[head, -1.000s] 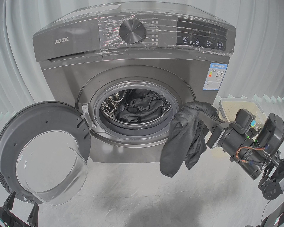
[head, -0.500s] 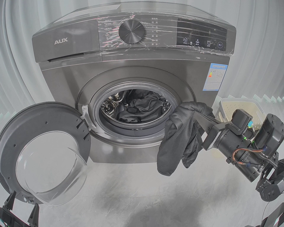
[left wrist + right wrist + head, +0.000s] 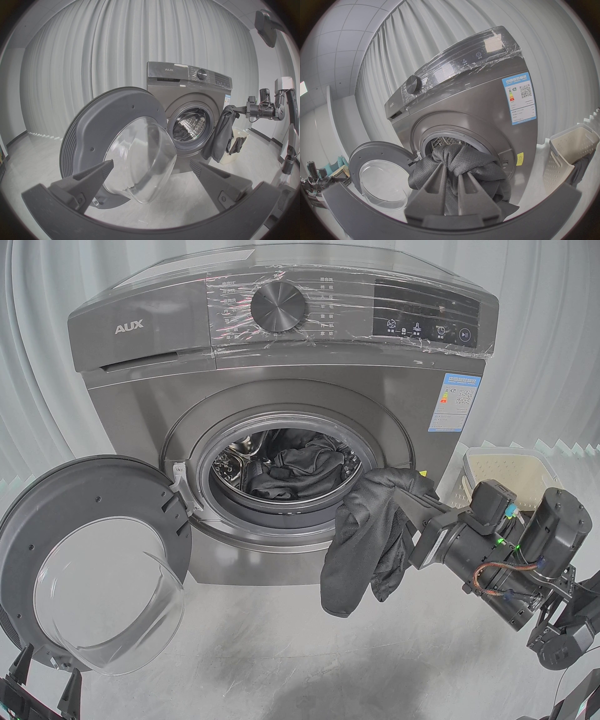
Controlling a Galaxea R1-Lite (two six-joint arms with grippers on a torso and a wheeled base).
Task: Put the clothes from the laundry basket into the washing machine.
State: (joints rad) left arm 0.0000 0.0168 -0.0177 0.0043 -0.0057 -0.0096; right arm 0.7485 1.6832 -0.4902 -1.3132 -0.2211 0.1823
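The right gripper [image 3: 452,171] is clenched on a dark garment [image 3: 359,540], with its two fingers pressed close together on the upper fold of the cloth. The garment hangs down from the fingers in long loose folds, in the air, just in front of the right side of the round opening [image 3: 281,513] of the washing machine [image 3: 144,409]. Its lower end is above the floor [image 3: 250,640] and does not touch it. The garment is outside the drum [image 3: 234,459]. Inside the drum other dark clothes [image 3: 297,468] lie in a heap on the lower part. The door [image 3: 94,502] of the machine is swung fully open to the left, with its clear glass bowl [image 3: 106,596] turned to the robot.

The laundry basket [image 3: 509,462], pale and with small holes in its walls, stands on the floor at the right of the machine, behind the right arm [image 3: 494,546]. In the left wrist view a dark cloth [image 3: 238,145] hangs over its rim.

The left gripper [image 3: 151,162] is released: its fingers stand well apart and hold nothing. It is low at the left, near the bottom edge of the open door
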